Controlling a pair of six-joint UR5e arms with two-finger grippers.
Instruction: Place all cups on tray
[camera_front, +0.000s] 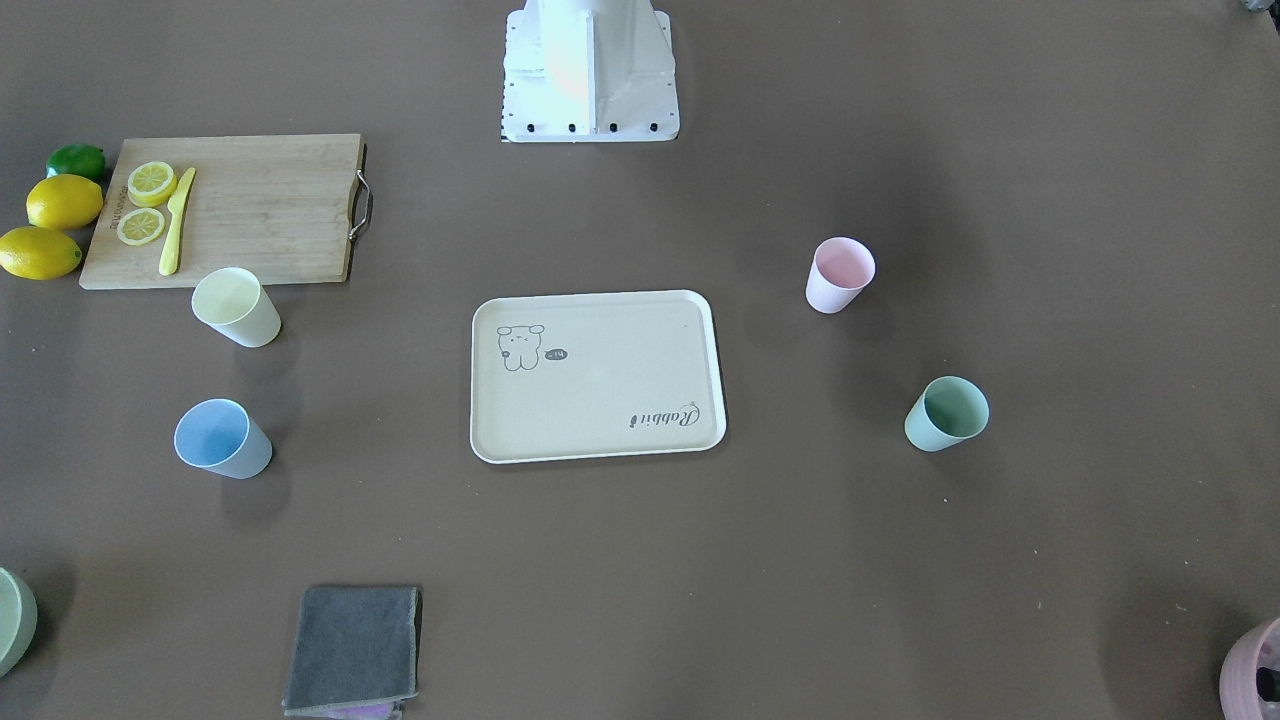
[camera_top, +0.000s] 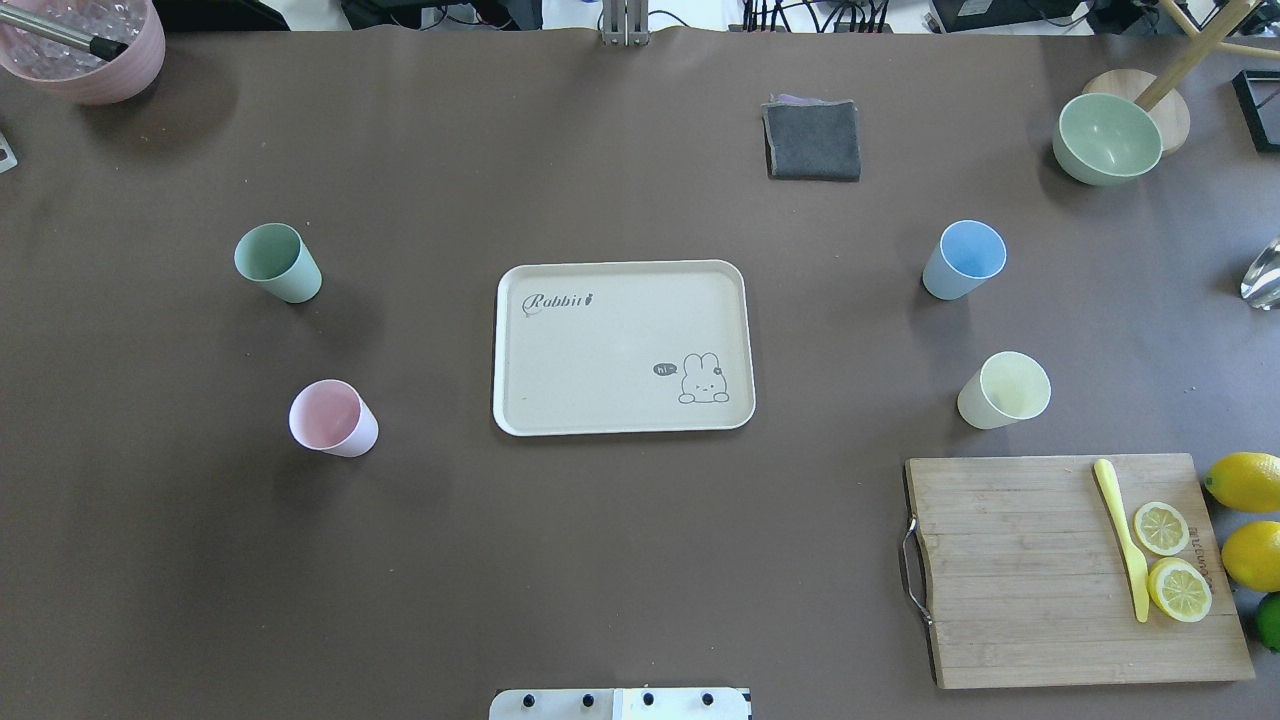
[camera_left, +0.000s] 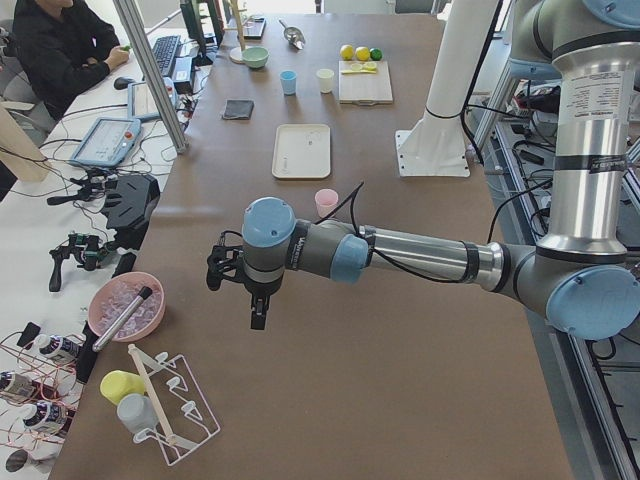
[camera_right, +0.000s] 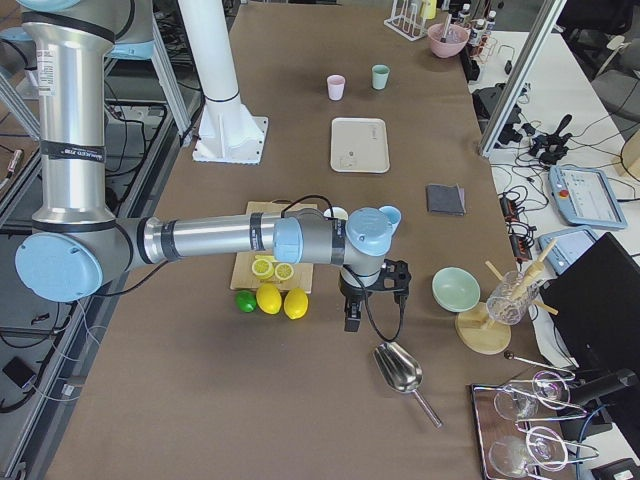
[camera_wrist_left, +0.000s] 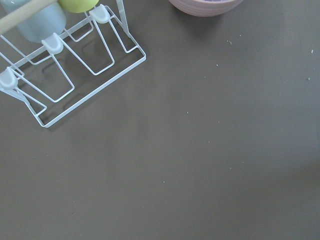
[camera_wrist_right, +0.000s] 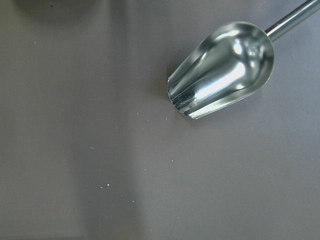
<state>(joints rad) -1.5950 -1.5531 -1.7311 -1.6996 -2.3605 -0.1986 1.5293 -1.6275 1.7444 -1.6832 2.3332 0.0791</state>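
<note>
The cream tray with the rabbit drawing lies in the middle of the table with nothing on it. Around it stand a green cup and a pink cup on the left, and a blue cup and a pale yellow cup on the right. All stand upright on the table, apart from the tray. My left gripper hangs over the table's left end, far from the cups. My right gripper hangs over the right end. I cannot tell whether either is open or shut.
A wooden cutting board with lemon slices and a yellow knife lies at the near right, with lemons beside it. A grey cloth, a green bowl and a pink bowl are at the far side. A metal scoop and a wire rack lie below the wrists.
</note>
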